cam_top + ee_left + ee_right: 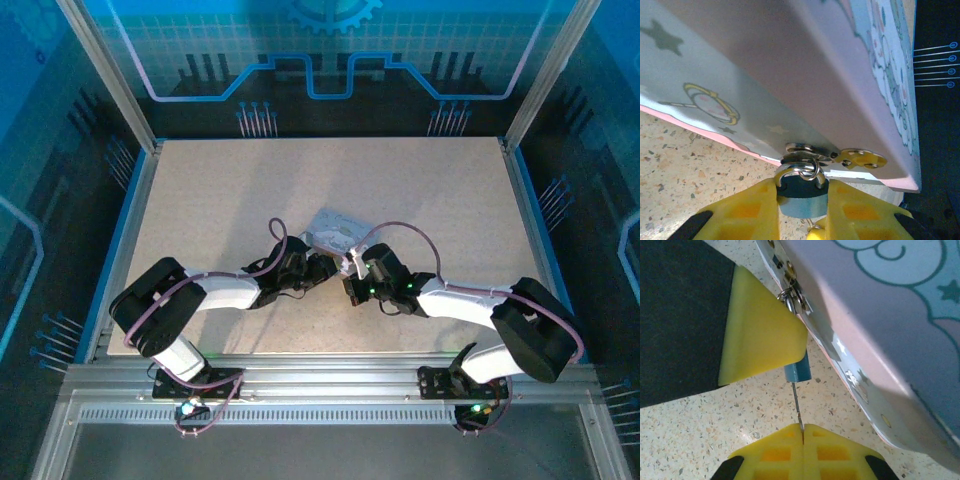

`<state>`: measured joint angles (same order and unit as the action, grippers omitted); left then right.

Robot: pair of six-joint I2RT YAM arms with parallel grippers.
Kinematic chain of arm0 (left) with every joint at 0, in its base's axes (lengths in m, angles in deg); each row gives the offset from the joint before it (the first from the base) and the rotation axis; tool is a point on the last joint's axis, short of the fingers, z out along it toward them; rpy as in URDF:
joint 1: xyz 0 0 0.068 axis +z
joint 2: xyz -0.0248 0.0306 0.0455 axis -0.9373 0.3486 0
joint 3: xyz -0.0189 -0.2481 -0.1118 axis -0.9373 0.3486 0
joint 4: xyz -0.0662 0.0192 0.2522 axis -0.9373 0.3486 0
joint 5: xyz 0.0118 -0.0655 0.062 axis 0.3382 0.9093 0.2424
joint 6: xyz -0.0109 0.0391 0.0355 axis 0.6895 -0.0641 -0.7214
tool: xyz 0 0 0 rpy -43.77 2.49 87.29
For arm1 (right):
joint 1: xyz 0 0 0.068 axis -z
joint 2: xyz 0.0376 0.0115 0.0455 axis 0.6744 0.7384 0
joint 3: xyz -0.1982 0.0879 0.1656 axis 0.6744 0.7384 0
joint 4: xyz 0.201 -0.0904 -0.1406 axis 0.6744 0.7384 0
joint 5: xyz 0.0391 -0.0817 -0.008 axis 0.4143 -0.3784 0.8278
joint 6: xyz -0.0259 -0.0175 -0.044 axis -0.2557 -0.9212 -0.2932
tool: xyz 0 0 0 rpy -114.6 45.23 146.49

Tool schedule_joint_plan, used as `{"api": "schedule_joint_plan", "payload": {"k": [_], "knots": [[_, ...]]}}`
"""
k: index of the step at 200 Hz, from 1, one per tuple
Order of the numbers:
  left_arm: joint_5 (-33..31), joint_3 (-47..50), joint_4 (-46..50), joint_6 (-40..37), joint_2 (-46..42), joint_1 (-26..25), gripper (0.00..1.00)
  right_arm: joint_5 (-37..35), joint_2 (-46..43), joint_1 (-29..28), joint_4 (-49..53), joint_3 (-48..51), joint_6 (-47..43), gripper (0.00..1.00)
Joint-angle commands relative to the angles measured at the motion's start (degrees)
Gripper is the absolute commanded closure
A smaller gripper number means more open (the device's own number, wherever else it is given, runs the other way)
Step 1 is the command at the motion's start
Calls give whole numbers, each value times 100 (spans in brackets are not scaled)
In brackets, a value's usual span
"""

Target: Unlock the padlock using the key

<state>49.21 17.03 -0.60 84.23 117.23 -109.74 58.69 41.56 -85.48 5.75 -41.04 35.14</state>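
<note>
The padlock (801,202), a small blue-grey body with a silver shackle, hangs from the metal hasp (810,152) on the pale blue cartoon box (790,65). My left gripper (801,192) is shut on the padlock's body, one yellow finger on each side. In the right wrist view the padlock (797,371) pokes out below the left gripper's yellow finger (760,330). The key (797,402), a thin dark sliver, runs from the padlock's underside down to my right gripper (803,429), which is shut on it. From above, the left gripper (318,268) and right gripper (355,275) meet beside the box (335,232).
The box rests tilted on the speckled tabletop (250,190), near the middle. Blue rails and metal frame posts (110,90) edge the table. A dark area (680,315) lies beyond the table's edge in the left wrist view.
</note>
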Motion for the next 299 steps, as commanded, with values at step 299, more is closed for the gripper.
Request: {"api": "schedule_joint_plan", "payload": {"k": [299], "knots": [[-56,-11,-66,305,-139,-75,76,589,406,382,-1076,-504,414,100]]}}
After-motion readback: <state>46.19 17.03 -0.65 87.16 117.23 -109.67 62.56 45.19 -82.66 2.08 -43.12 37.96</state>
